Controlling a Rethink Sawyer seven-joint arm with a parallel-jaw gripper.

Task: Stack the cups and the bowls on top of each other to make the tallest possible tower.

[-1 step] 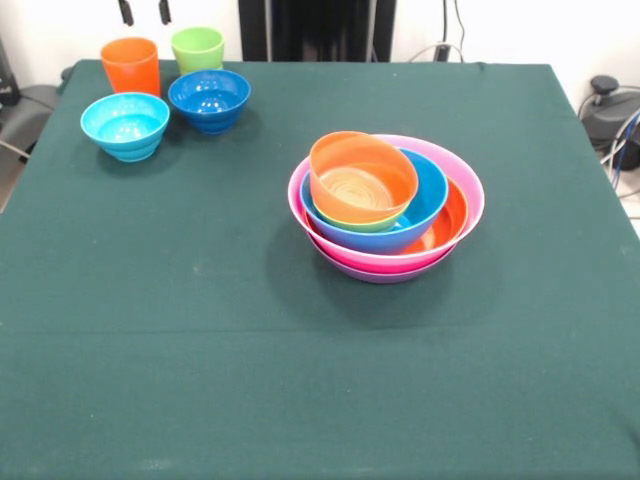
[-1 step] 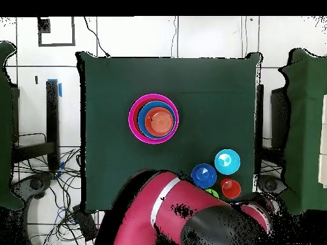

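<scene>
The claw [image 1: 145, 11] showed only as two dark tips at the top edge of the front view, w/ a clear gap between them, so spread apart and holding nothing. It hung just behind the orange cup [image 1: 131, 66] and the green cup [image 1: 198, 48], which stood upright side by side near the table's far corner. Right in front of those sat the dark blue bowl [image 1: 209, 99] and the light blue bowl [image 1: 125, 125], both upright, close to each other and to the cups.

Well apart from that group, toward the middle of the green table [image 1: 320, 380], stood the tower [image 1: 387, 205]: purple bowl at the bottom, pink one nested in it, then a big orange, a blue, a small green w/ only its rim showing, and a small orange bowl [image 1: 362, 178] on top, tilted toward the front.

From overhead, the red arm [image 2: 179, 210] covered the table's near edge and hid most of the green cup [image 2: 212, 193]. Cables lay on the floor either side.
</scene>
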